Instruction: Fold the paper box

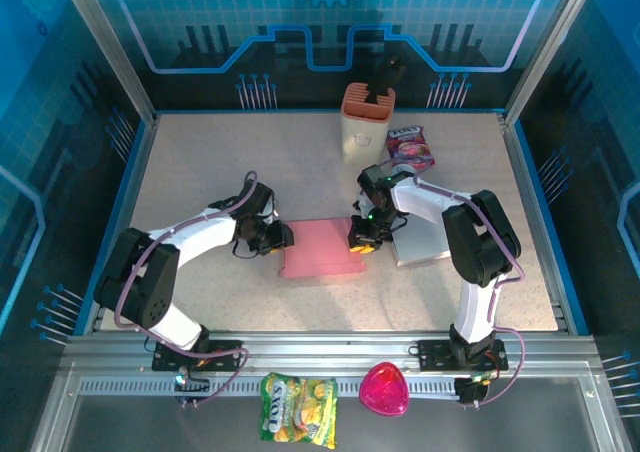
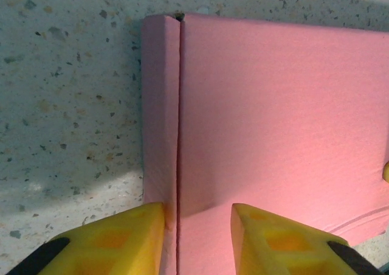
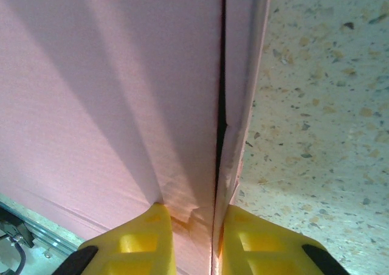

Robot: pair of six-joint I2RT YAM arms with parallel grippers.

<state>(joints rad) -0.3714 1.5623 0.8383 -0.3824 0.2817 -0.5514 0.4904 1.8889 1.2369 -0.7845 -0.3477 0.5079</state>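
Bright, even light is falling on the speckled beige table (image 1: 200, 172), which is sitting inside blue panel walls (image 1: 300, 12) glowing with circuit-like lines, while silver frame posts (image 1: 107, 47) are rising at the far corners and a slotted metal rail (image 1: 330, 357) is running along the near edge.

Speckled worktop (image 1: 200, 172) carried pink paper box (image 1: 320, 249) at centre; beige bin (image 1: 362, 132), purple packet (image 1: 410, 145) by far edge; grey slab (image 1: 430, 250), perhaps card, right of box.
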